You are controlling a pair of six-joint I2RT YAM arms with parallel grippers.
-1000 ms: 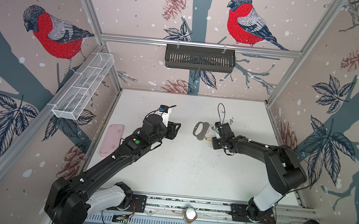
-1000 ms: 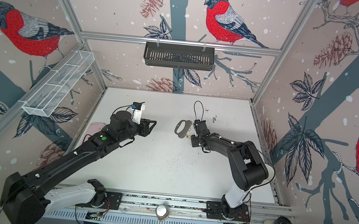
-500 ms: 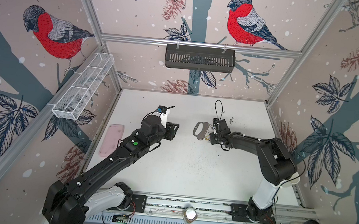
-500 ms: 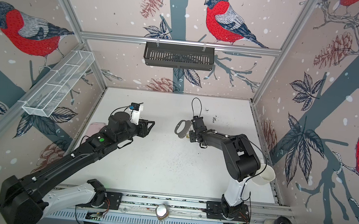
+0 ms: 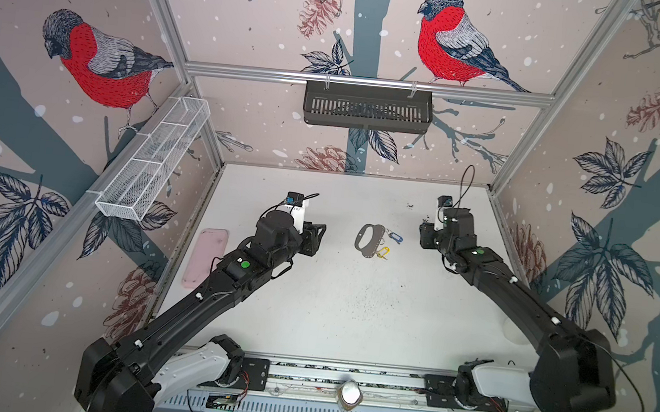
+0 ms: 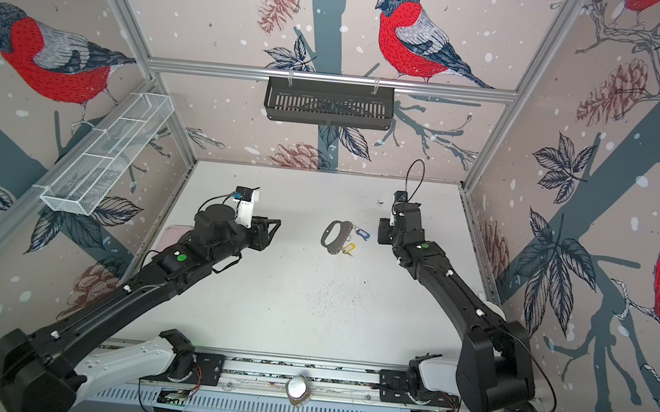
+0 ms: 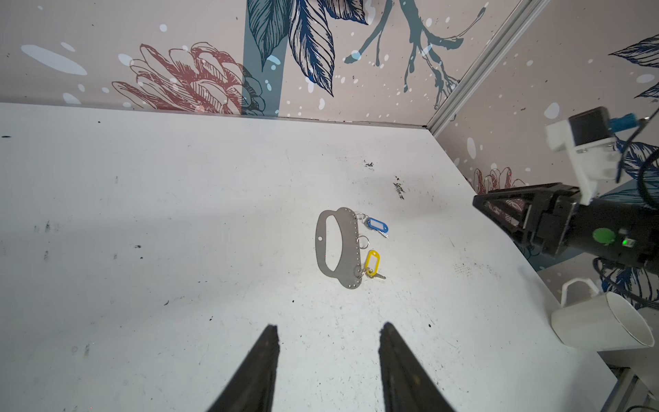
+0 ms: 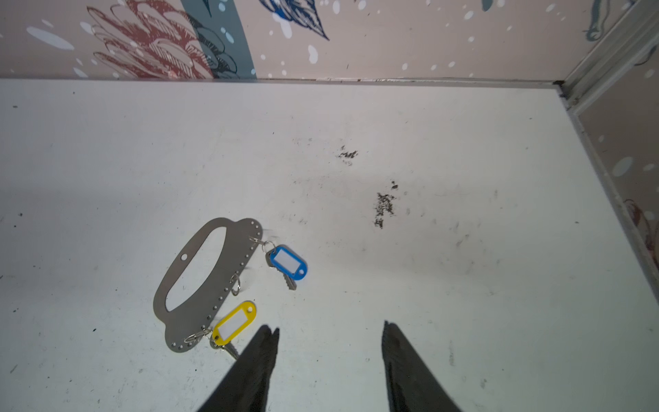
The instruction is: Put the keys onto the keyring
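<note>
On the white bench (image 5: 351, 309) a pink tray (image 5: 206, 256) lies at the 9 o'clock edge. A white cup (image 7: 599, 324) lies on its side near the 4 o'clock edge, beside the right arm. A white wire basket (image 5: 148, 167) hangs on the wall at 10 o'clock and a dark basket (image 5: 368, 106) on the rail at 12 o'clock. Some dark specks (image 8: 383, 208) mark the bench at about 1 o'clock from the keyring (image 5: 368, 240). Only bare bench lies between it and the left arm.

The keyring lies flat, a little toward 12 o'clock from the bench's middle. It is a grey oval plate with a big oval cutout and a row of small holes along its 3 o'clock edge. The blue-tagged key (image 5: 395, 237) lies at its 2 o'clock, the yellow-tagged key (image 5: 382, 253) at its 4 o'clock. Each touches a little ring on the plate; if it is really threaded, I cannot tell.

The left fingers (image 7: 256, 371) hang at 9 o'clock from the keyring, the right fingers (image 8: 249, 371) at 3 o'clock — both pairs are spread and grasp nothing.

Count: one keyring, two keys, three little rings — the middle one bare.
</note>
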